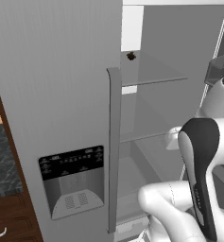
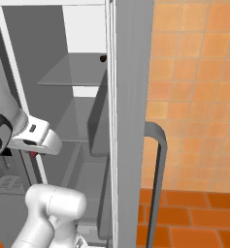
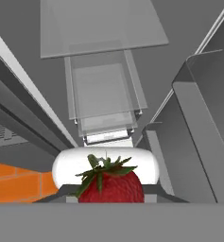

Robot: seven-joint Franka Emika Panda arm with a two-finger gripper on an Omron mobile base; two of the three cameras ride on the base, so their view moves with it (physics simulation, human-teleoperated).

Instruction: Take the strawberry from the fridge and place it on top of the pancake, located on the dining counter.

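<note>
The strawberry (image 3: 111,184), red with a green leafy cap, sits right at my gripper (image 3: 111,193), which is shut on it. In the right base view the berry is a small red speck (image 2: 34,154) under my white hand, in front of the open fridge compartment. The fridge (image 1: 61,94) is light grey. Its left door is closed and carries the black dispenser panel (image 1: 73,163); its right door is swung open. The pancake and the dining counter are out of view.
A small blackish item (image 1: 131,56) lies on the upper glass shelf (image 1: 151,78). Lower shelves and drawers (image 3: 104,94) lie below my hand. The open door's edge (image 2: 131,97) and its handle (image 2: 157,184) stand on the right. A dark-topped counter (image 1: 2,160) sits left.
</note>
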